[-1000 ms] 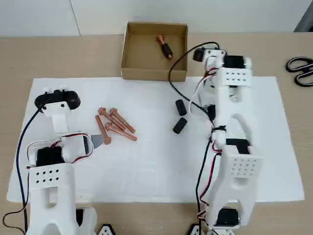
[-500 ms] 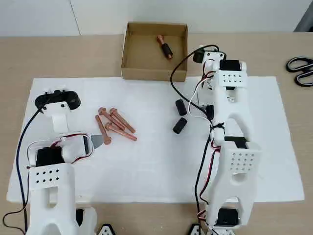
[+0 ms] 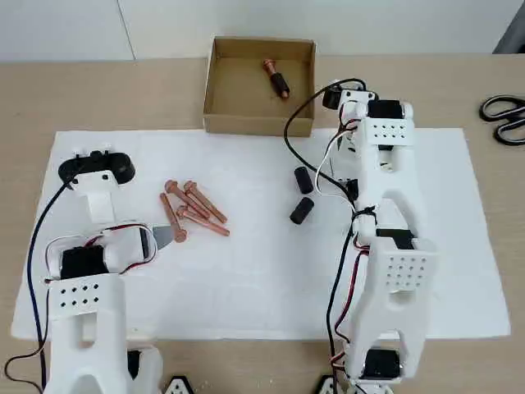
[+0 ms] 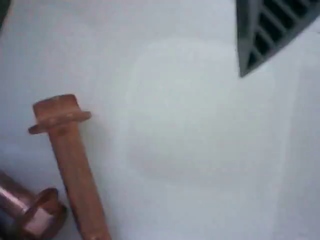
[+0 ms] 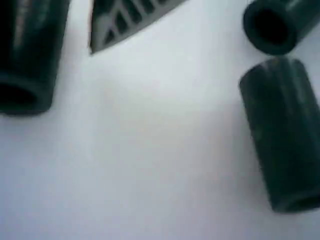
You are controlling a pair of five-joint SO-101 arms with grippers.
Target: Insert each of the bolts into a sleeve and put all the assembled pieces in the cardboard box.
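Status: right arm (image 3: 385, 131) has backed off the cardboard box (image 3: 258, 125) a touch toward 6 o'clock over the last second. Left arm (image 3: 82, 287) hasn't moved, nor have the loose parts. One assembled piece (image 3: 276, 76) lies in the box, at 12 o'clock on the table (image 3: 123, 90). We read that as drop-off done and the arm heading back for the next sleeve.

Remaining: four bolts (image 3: 195, 209) in a pile at 9 o'clock on the white sheet (image 3: 246, 279). Two sleeves (image 3: 303, 211) lie just off centre toward 2 o'clock, apart from each other. The right wrist view has three sleeves, so the third is probably under the right arm in the high view.

Left gripper (image 3: 162, 235) sits at 8 o'clock of the pile, just beside the nearest bolt (image 4: 70, 165). Right gripper (image 5: 120, 20) hangs low among the sleeves. Neither carries anything we can see; whether either is wide or narrow, we cannot tell.

One done, four bolts to go. Next we need a bolt and a sleeve picked up.
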